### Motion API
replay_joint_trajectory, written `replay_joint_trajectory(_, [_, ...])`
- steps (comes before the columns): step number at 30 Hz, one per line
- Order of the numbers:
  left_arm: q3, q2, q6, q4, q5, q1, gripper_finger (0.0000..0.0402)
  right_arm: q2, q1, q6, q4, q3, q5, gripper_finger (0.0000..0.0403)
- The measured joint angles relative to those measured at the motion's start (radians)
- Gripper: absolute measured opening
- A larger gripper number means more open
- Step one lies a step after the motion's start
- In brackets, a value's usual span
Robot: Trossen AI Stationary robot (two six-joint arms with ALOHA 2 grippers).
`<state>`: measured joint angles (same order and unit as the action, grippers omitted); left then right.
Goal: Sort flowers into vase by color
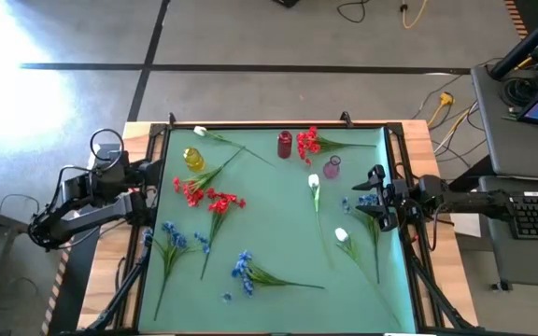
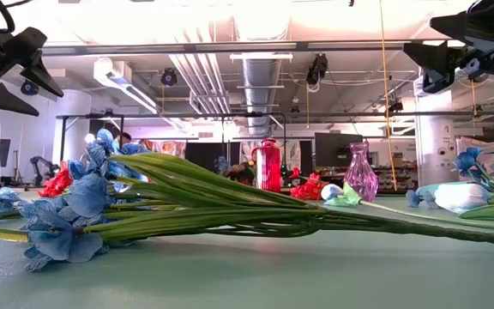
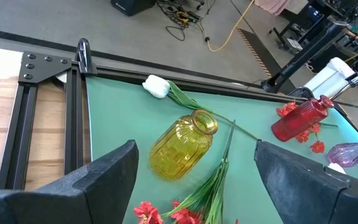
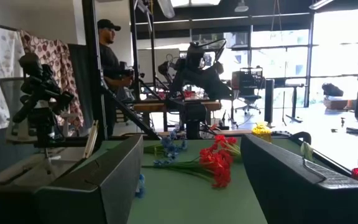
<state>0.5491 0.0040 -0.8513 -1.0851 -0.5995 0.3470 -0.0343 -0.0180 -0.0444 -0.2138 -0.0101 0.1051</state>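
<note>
Wide workshop room with exposed ceiling ducts (image 2: 260, 69), bare concrete floor (image 1: 250, 37) and a person (image 4: 112, 65) standing well beyond the table. Green mat (image 1: 278, 252) covering the table between wooden side strips. Flowers (image 1: 215, 201) scattered across the mat: red clusters near the left edge and far edge, blue sprays along the near edge, white buds toward the right edge and far left corner. Yellow vase (image 3: 182, 144) upright near the far left corner; red vase (image 1: 285, 145) and pink vase (image 1: 332, 167) upright by the far edge. Left gripper (image 1: 148, 182) at the left edge, jaws spread, holding nothing. Right gripper (image 1: 370, 198) at the right edge, jaws spread, holding nothing.
</note>
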Motion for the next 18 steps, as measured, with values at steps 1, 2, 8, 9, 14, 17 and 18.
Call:
replay_joint_trajectory(1, [0.0, 0.0, 0.0, 0.0, 0.0, 0.0, 0.0309, 0.0, 0.0, 0.0, 0.0, 0.0, 0.0, 0.0263])
replay_joint_trajectory(2, [0.0, 0.0, 0.0, 0.0, 0.0, 0.0, 0.0309, 0.0, 0.0, 0.0, 0.0, 0.0, 0.0, 0.0263])
replay_joint_trajectory(8, [0.0, 0.0, 0.0, 0.0, 0.0, 0.0, 0.0309, 0.0, 0.0, 0.0, 0.0, 0.0, 0.0, 0.0263])
replay_joint_trajectory(9, [0.0, 0.0, 0.0, 0.0, 0.0, 0.0, 0.0309, 0.0, 0.0, 0.0, 0.0, 0.0, 0.0, 0.0263])
replay_joint_trajectory(14, [0.0, 0.0, 0.0, 0.0, 0.0, 0.0, 0.0309, 0.0, 0.0, 0.002, 0.0, 0.0, 0.0, 0.0263])
replay_joint_trajectory(17, [0.0, 0.0, -0.016, 0.022, 0.016, 0.0, 0.0309, 0.0, 0.0, 0.002, 0.0, 0.0, 0.0, 0.0263])
replay_joint_trajectory(18, [0.0, 0.0, -0.021, 0.065, 0.039, 0.0, 0.0309, 0.0, 0.0, 0.003, 0.0, 0.0, 0.0, 0.0263])
